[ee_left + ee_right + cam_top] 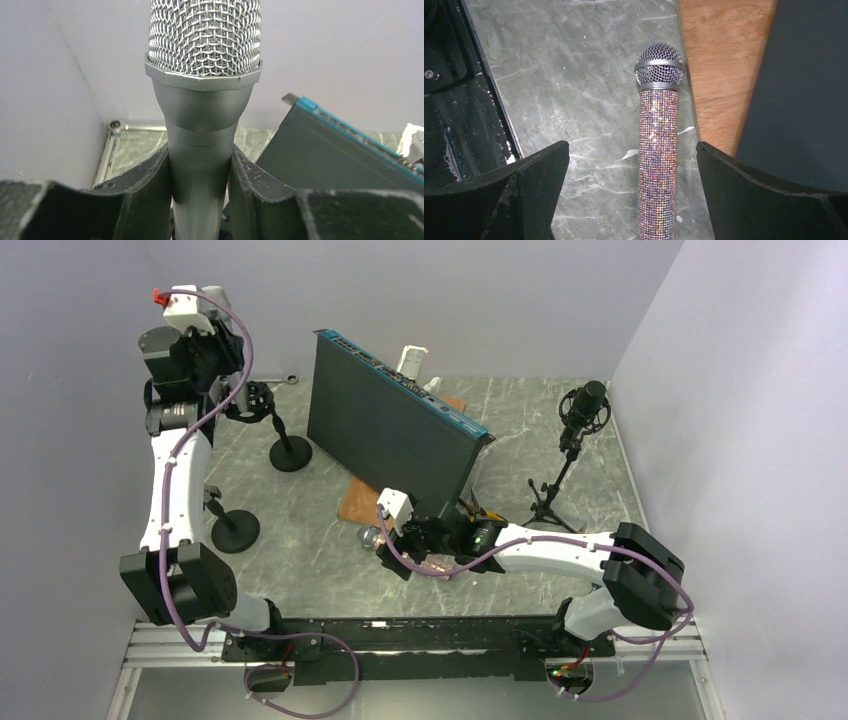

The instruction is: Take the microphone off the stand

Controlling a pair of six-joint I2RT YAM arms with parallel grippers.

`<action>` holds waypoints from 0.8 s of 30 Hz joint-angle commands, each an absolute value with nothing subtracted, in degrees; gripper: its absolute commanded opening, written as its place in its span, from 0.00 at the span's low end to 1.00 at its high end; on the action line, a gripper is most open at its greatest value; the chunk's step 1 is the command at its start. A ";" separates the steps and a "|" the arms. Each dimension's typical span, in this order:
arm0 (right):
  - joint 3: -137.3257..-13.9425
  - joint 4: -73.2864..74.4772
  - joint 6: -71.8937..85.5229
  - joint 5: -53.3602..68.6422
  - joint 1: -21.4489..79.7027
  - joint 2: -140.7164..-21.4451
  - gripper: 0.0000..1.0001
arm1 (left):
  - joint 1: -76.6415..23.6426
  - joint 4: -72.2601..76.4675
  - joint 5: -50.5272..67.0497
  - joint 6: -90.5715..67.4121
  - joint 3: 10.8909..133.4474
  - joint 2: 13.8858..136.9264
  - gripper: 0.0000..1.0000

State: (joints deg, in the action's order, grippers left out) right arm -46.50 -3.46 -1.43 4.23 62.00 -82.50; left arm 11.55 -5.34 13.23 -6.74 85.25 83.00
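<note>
Half of the silver microphone (205, 100) is cut off at the bottom of the left wrist view, so whether its lower body sits in the clip of the round-based stand (289, 452) cannot be told. From above, that stand's top shows just beside the left pincer. This pincer is clamped on the microphone's body just below the mesh head, both fingers (150, 190) pressed against it. It hangs close to the left wall and the far-left corner, with little room on that side.

Nearer the arm bases is a second stand (235, 530) with a round base, well apart from the first. At the centre a large dark panel (390, 425) stands on edge by a wooden board (358, 502) and hides the tabletop (300, 570) behind it.

The right pincer (633, 150) is spread wide and holds nothing. A glittery microphone (658, 150) lies flat between its fingers, touching neither, its head just beside the board's edge and its tail cut off by the frame.

Far right, a black studio microphone (584, 408) sits on a tripod stand (548, 502) near the right wall.

Count: three microphones, three stands.
</note>
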 commanded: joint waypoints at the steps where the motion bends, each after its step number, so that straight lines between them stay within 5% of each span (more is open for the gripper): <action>1: -48.39 -5.07 -0.54 6.22 61.82 -83.01 1.00 | 11.14 -1.77 14.92 -4.48 90.60 80.17 0.21; 10: -46.82 -8.60 -0.08 5.36 61.76 -83.77 1.00 | 10.50 -5.34 12.63 -6.57 89.15 68.25 0.00; 24: -41.41 -11.71 5.02 -2.29 61.41 -71.35 1.00 | 6.15 -24.51 27.65 -29.03 62.64 44.14 0.00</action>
State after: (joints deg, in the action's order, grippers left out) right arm -43.59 -7.60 3.05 1.15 61.80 -77.19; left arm 8.23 -15.38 22.13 -22.90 69.34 45.65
